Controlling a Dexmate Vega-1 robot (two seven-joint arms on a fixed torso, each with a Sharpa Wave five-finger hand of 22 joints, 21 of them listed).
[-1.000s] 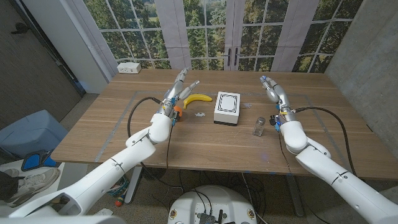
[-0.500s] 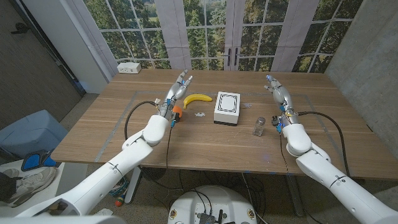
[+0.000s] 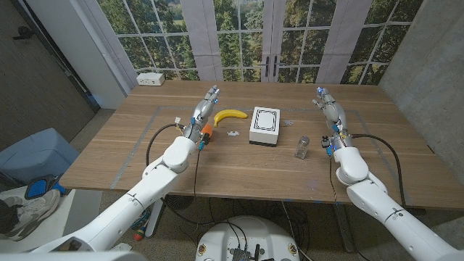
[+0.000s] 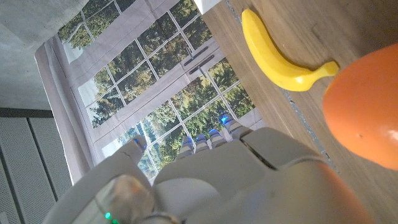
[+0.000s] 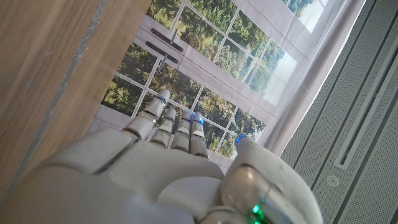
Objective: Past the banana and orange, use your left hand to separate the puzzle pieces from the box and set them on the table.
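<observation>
The left hand (image 3: 204, 109), fingers straight and empty, hovers beside the yellow curved banana (image 3: 230, 114) and round orange (image 3: 207, 131). The white square box (image 3: 264, 126) lies beyond them, a small white puzzle piece (image 3: 233, 133) between. The right hand (image 3: 328, 107) is extended, empty, near the clear glass shaker (image 3: 301, 147).

Wooden table (image 3: 239, 170), centre frame. Tall paned windows (image 3: 246, 36) across the top, trees outside. Grey wall (image 3: 428, 51), upper right.

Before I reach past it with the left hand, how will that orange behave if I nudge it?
The orange looks round and smooth, so it would probably roll rather than slide. It lies beside the banana, which might stop it on that side. It likely feels firm and fairly heavy for its size.
</observation>
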